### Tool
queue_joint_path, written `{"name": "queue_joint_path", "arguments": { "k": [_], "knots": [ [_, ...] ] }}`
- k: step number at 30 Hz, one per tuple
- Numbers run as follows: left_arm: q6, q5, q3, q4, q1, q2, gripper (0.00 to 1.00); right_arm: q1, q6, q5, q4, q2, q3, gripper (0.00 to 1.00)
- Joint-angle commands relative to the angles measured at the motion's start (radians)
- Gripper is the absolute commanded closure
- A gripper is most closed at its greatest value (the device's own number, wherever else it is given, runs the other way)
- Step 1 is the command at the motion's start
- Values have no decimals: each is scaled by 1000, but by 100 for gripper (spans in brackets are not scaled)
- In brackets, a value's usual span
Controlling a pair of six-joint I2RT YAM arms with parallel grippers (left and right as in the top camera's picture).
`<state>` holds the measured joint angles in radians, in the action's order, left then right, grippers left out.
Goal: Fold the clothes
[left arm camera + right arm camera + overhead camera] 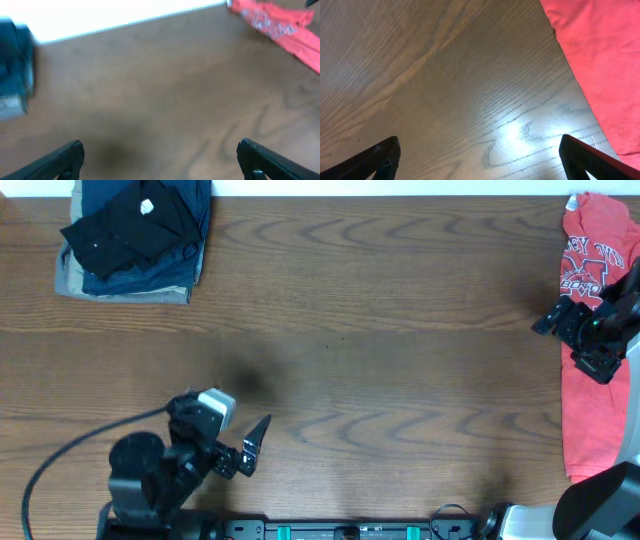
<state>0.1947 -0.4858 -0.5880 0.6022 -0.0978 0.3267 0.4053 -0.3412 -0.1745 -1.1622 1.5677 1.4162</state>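
Note:
The black shirt [125, 225] lies folded on top of a stack at the table's far left corner, with a small white mark showing on it. My left gripper [255, 446] is open and empty near the front left, over bare wood, far from the shirt; its wrist view [160, 152] shows only blurred table between the fingers. My right gripper [566, 344] is open and empty at the right, beside the edge of the red T-shirt [592, 330]; its wrist view [480, 152] shows bare wood between the fingers.
The blue denim and light grey-blue stack [140, 275] sits under the black shirt and shows as a blurred dark shape in the left wrist view [15, 60]. The red printed T-shirt stretches along the right edge [600, 60] and also shows in the left wrist view [280, 27]. The wooden table [380, 360] spans the middle.

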Motion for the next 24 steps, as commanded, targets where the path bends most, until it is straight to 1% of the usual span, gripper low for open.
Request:
{"name": "queue_joint_path", "arguments": {
  "k": [1, 6, 10, 14, 19, 21, 24],
  "knots": [
    [42, 9, 82, -81, 8, -65, 2, 7, -10, 6, -1, -17, 2, 1],
    [56, 9, 219, -250, 69, -169, 2, 7, -10, 6, -1, -17, 2, 1],
    [56, 20, 307, -351, 106, -225, 2, 7, -10, 6, -1, -17, 2, 1],
    [55, 69, 385, -414, 108, -284, 2, 7, -10, 6, -1, -17, 2, 1],
    [50, 88, 490, -581, 108, -325, 2, 7, -10, 6, -1, -17, 2, 1],
    [-3, 117, 524, -638, 108, -325, 2, 7, -10, 6, -1, -17, 2, 1],
    [-98, 185, 571, -682, 108, -325, 2, 7, -10, 6, -1, -17, 2, 1]
  ]
}}
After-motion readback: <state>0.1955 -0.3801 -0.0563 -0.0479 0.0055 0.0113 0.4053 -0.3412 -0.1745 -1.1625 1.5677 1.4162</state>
